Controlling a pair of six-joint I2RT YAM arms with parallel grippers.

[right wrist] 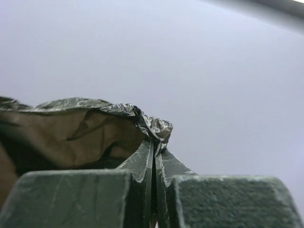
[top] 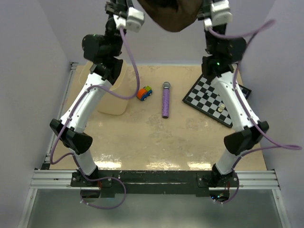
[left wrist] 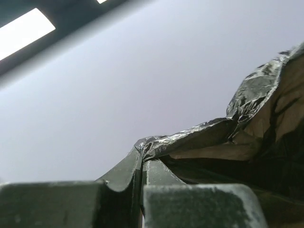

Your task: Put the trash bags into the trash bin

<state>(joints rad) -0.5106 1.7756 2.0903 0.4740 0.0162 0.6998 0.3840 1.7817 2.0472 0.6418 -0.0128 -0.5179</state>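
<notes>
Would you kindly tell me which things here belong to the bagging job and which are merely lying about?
Job: trash bag, pinched by left pincer and right pincer; trash bin.
Lying about: toy car; purple microphone; chequered board.

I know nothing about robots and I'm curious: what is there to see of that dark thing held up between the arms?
It is a trash bag of thin, glossy, crinkled brown-black film, slightly see-through. It hangs in the air, sagging in the middle: the left gripper and the right gripper are each shut on a bunched bit of its edge. The overhead view cuts off its top.
</notes>
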